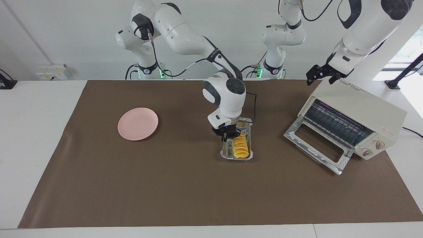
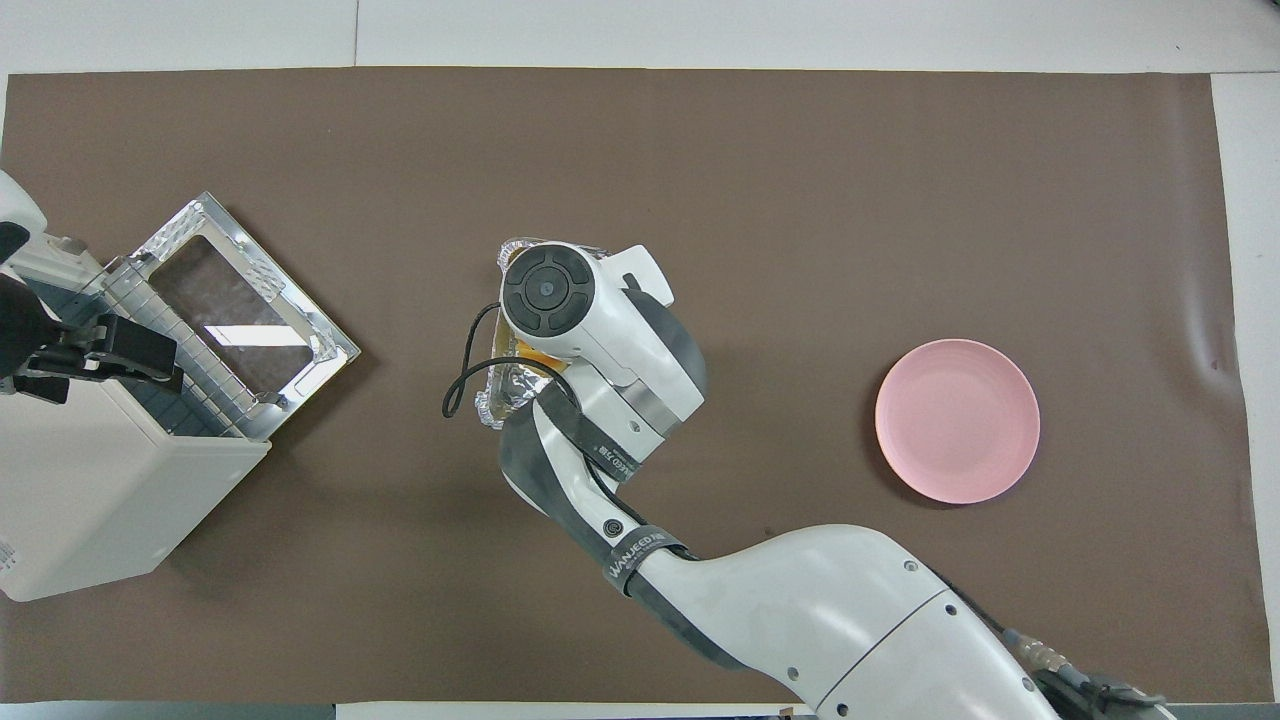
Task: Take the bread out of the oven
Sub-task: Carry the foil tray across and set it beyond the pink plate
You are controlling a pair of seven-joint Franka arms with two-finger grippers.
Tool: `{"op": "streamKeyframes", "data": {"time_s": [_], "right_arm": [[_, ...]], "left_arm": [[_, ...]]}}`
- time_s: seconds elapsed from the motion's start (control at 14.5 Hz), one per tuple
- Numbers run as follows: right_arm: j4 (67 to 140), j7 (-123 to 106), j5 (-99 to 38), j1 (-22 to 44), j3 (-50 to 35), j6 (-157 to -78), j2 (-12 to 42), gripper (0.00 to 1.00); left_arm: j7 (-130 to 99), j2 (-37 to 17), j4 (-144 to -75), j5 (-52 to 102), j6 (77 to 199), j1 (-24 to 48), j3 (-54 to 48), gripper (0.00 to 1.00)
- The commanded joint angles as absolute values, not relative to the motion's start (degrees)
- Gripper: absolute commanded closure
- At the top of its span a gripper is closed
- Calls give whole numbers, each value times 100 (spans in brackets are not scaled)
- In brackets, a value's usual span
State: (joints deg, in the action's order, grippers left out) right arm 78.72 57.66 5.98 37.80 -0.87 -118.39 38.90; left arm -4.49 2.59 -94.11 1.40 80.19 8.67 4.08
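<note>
The brown mat (image 1: 132, 185) covers the table. At the left arm's end stands the boxy cream-white toaster oven (image 1: 366, 112), its glass door (image 1: 317, 147) dropped open. The left gripper (image 1: 322, 74) hangs over the oven's top with fingers spread wide, holding nothing. The round pink plate (image 1: 137, 123) lies toward the right arm's end. In the middle sits the silver foil tray (image 1: 226, 154) with the golden ridged bread (image 1: 241, 150) in it. The right gripper (image 1: 228, 137) is down at the tray's long edge nearer the plate, fingers closed; whether it grips the tray I cannot tell.
</note>
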Motion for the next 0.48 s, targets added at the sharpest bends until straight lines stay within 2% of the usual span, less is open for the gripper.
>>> {"op": "streamKeyframes", "data": {"time_s": [0.0, 0.14, 0.41], "right_arm": [[7840, 5538, 589, 3613, -97, -11822, 3780, 100], [7726, 5284, 536, 3324, -105, -11394, 3657, 100], [6954, 4082, 413, 2639, -105, -10434, 3639, 100]], "left_arm": [[-448, 334, -9439, 149, 7945, 817, 378, 0], [-448, 334, -9439, 149, 7945, 817, 378, 0], [-448, 334, -9439, 149, 7945, 817, 378, 0]]}}
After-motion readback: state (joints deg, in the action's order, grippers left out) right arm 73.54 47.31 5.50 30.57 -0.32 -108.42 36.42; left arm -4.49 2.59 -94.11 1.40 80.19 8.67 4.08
